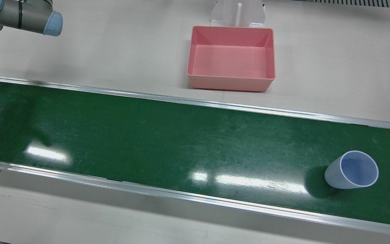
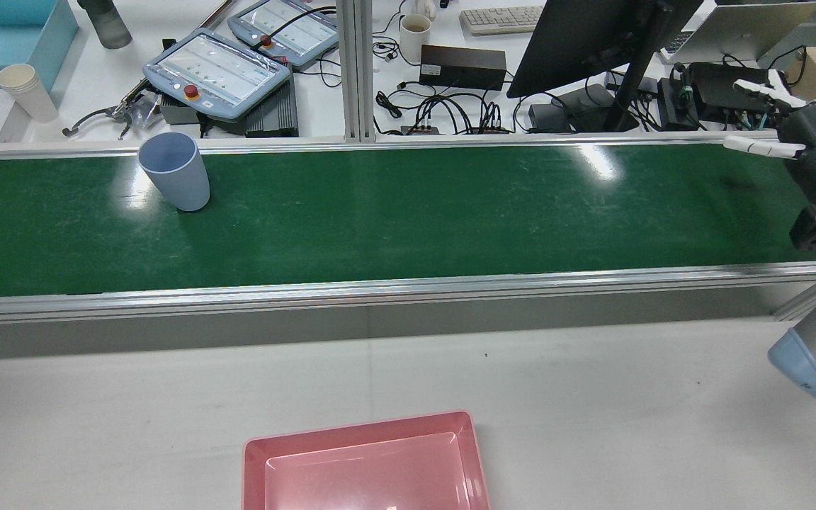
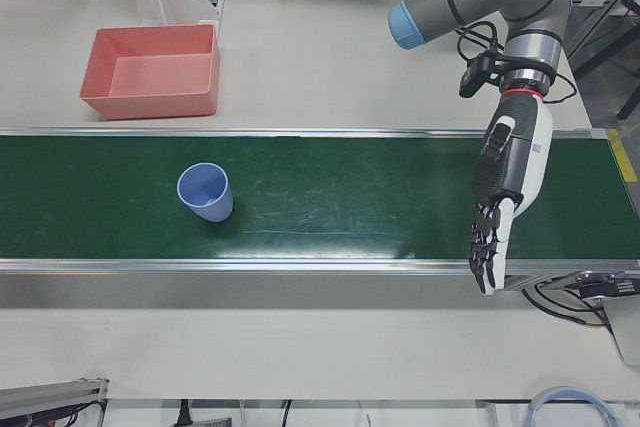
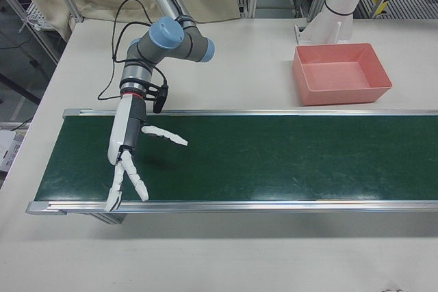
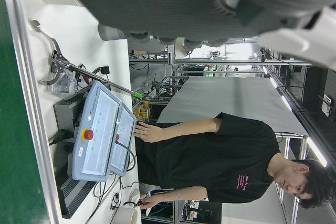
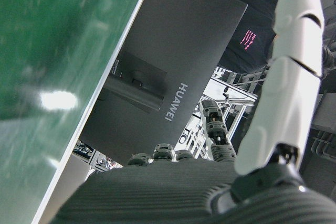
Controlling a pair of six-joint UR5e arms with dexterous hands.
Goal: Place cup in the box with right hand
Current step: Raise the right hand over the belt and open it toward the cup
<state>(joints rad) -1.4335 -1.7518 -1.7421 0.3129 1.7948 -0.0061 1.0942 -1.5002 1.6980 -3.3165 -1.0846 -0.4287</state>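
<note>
Cup, pale blue, stands upright on the green belt, open mouth up, empty. In the rear view it sits at the belt's far left, close to the far rail; in the left-front view it is on the belt before the left arm's half, well apart from both hands.

Box, pink, empty, sits on the white table on the robot's side of the belt, roughly midway between the arms, just in front of a white pedestal. Cup and box well apart, with the belt rail between them.

Right hand hangs over the opposite end of the belt from the cup, fingers spread wide and pointing level toward the far rail, holding nothing. Rear view shows it at the right edge, fingers extended.

Left hand hangs over the belt's end on its own side, fingers straight and pointing nearly level, slightly apart, empty. The cup lies between this hand and the box in the left-front view, nearer the box side.

Beyond the belt: a workbench with two teach pendants, a monitor, cables, a paper cup stack. A person in a black shirt stands behind the pendants in the left hand view.
</note>
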